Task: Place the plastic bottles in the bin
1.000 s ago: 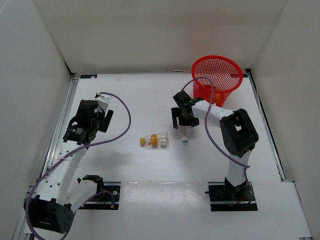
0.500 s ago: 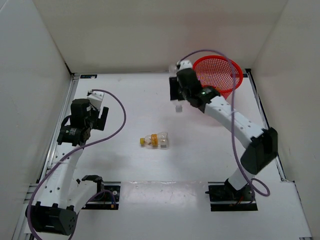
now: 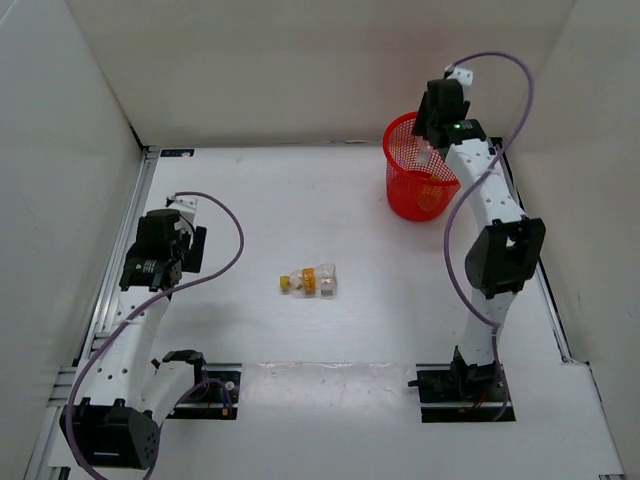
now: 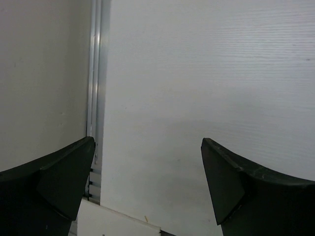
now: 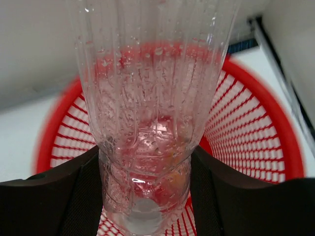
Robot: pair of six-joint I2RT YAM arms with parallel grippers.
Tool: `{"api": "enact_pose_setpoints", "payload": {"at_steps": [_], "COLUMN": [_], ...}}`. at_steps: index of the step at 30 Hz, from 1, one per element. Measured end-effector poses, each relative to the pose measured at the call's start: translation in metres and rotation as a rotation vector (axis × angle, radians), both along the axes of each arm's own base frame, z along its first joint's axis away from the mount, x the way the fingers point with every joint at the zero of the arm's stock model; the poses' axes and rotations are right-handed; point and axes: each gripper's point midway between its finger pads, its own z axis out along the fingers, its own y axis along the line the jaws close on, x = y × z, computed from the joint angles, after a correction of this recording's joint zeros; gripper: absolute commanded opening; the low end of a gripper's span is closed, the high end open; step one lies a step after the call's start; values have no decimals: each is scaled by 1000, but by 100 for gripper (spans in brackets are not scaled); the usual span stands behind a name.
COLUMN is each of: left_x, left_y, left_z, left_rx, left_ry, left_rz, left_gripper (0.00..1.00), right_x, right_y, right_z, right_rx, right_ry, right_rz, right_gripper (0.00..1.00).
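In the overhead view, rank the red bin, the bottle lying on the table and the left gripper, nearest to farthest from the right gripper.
1. Red bin, far right, directly under the right gripper, which holds a clear bottle.
2. One bottle, lying near the middle.
3. Left gripper, far left.

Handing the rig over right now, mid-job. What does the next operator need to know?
Left gripper: open, empty, over bare table near its left edge.
Right gripper: opening around a clear bottle, held above the bin opening.
On the table: yellow-capped bottle mid-table.
Done: nothing confirmed inside the bin.
Left: release this bottle, then fetch the rest.
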Motion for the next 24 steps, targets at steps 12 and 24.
{"api": "enact_pose_setpoints", "payload": {"at_steps": [12, 24], "left_x": [-1, -2], "left_y": [6, -12], "left_z": [0, -6], "left_rx": [35, -120], "left_ry": [17, 20], "left_rz": [1, -87], "left_gripper": [100, 100], "right_x": [-40, -230], "right_y": [12, 271], "right_z": [-2, -56], "right_rx": [-91, -198], "right_ry": [82, 148], "right_rz": [128, 1323], "right_gripper": [98, 96]}}
